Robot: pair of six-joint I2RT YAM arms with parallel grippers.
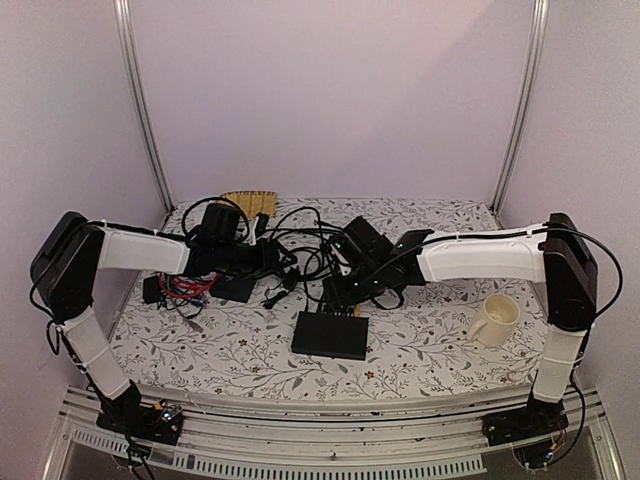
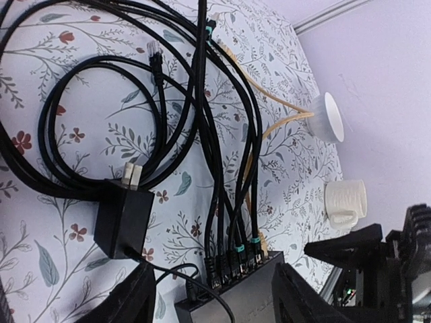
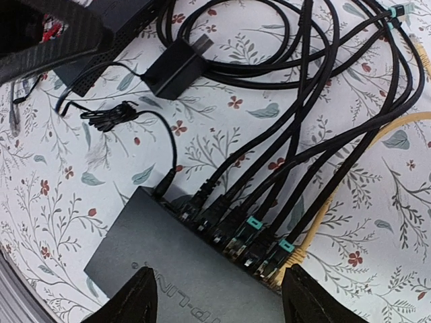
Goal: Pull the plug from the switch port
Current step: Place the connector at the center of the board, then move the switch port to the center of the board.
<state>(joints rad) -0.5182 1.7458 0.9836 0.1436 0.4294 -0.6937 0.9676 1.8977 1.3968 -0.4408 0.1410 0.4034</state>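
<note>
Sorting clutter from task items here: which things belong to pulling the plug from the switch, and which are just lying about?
Job: switch, plugs in its ports, right gripper open over them.
Lying about: mug, power adapter, unplugged cable end, red wires.

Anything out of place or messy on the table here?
Only the cables: a loose tangle looped across the cloth. One black cable's plug lies unplugged, while a row of others sits in the switch. The cup stands upright; nothing spilled.
</note>
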